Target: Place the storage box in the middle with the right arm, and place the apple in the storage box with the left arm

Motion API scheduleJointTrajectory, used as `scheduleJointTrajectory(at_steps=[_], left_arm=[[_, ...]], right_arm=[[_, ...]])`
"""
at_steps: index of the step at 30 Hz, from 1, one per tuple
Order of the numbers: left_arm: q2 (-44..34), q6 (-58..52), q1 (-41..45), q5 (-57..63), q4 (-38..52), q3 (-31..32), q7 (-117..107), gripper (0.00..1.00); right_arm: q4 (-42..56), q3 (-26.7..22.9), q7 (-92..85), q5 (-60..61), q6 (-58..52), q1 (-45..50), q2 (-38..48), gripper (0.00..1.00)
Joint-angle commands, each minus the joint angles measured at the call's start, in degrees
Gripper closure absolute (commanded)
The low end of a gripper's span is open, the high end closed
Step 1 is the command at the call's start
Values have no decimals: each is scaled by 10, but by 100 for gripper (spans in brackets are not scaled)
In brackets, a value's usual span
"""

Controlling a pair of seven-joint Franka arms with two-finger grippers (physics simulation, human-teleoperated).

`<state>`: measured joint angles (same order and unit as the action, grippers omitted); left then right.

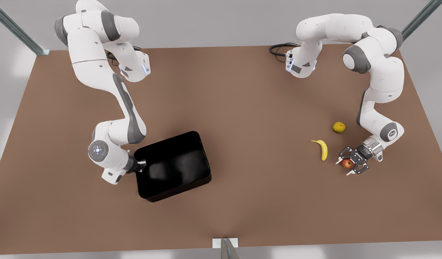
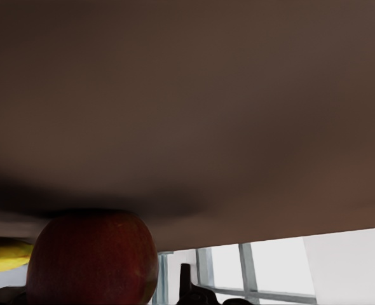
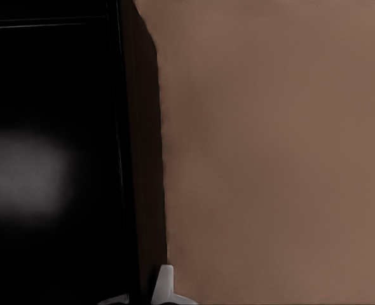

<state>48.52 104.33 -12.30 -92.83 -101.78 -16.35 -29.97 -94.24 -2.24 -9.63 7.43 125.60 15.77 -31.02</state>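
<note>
The black storage box (image 1: 172, 163) lies left of the table's middle in the front view, turned at an angle. My right gripper (image 1: 140, 165) is at the box's near-left rim, shut on the wall; one white fingertip (image 3: 165, 286) presses the wall's outer side. The red apple (image 1: 346, 163) rests on the table at the front view's right. My left gripper (image 1: 345, 164) is low over the table and open, one finger on each side of the apple. In the left wrist view the apple (image 2: 92, 257) is very close.
A yellow banana (image 1: 323, 148) lies just beside the apple, toward the table's middle. A yellow-green round fruit (image 1: 339, 127) sits behind them. The brown table (image 1: 242, 108) stretches wide between the box and the fruits.
</note>
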Motion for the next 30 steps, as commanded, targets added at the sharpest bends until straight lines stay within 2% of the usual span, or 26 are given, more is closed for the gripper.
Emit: scheduleJointTrajectory(at_steps=[1,5,6,9,10,11,13,14,15,18,21,22,23,24,26,28,30], left_arm=[[0,0,0,0,0,0,-1,32],[-1,-2,0,5,-4,-4,3,31],[-1,-2,0,5,-7,-4,3,23],[0,-1,-1,5,-8,-4,2,19],[3,-1,-3,5,-8,-4,-1,21],[3,-1,-3,5,-8,-4,-4,34],[3,-1,-4,5,-8,-4,-5,44],[3,-1,-4,4,-8,-4,-8,53],[3,-2,-4,4,-7,-4,-9,61],[0,-4,-4,4,-6,-4,-10,72],[-13,-11,-4,5,-2,-5,-25,76],[-19,-11,-4,5,-1,-6,-35,76],[-27,-11,-3,14,0,-7,-40,77],[-43,-12,-4,41,4,-7,-46,77],[-69,-19,-3,99,27,-4,-54,79],[-90,-35,-2,189,64,13,-54,79],[-107,-31,0,287,99,53,-60,79]], right_arm=[[8,1,1,-2,0,5,-4,79],[141,6,15,20,-26,80,-95,79],[170,5,15,53,-30,90,-119,79],[186,6,14,53,-22,106,-146,79],[188,7,13,53,-21,107,-157,79],[189,7,14,53,-20,116,-164,79],[189,7,14,53,-11,116,-168,75],[188,7,14,54,-9,117,-171,0],[189,7,11,54,-6,117,-171,0],[191,7,11,54,-6,117,-171,0],[196,5,10,54,-20,113,-143,0],[197,0,13,54,-60,109,-117,0],[192,-2,14,53,-119,83,-70,0],[190,-26,10,51,-228,52,-10,0],[154,-97,12,28,-377,16,82,0],[57,-109,9,-65,-378,-27,209,0],[20,-117,10,-109,-380,-38,271,0]])
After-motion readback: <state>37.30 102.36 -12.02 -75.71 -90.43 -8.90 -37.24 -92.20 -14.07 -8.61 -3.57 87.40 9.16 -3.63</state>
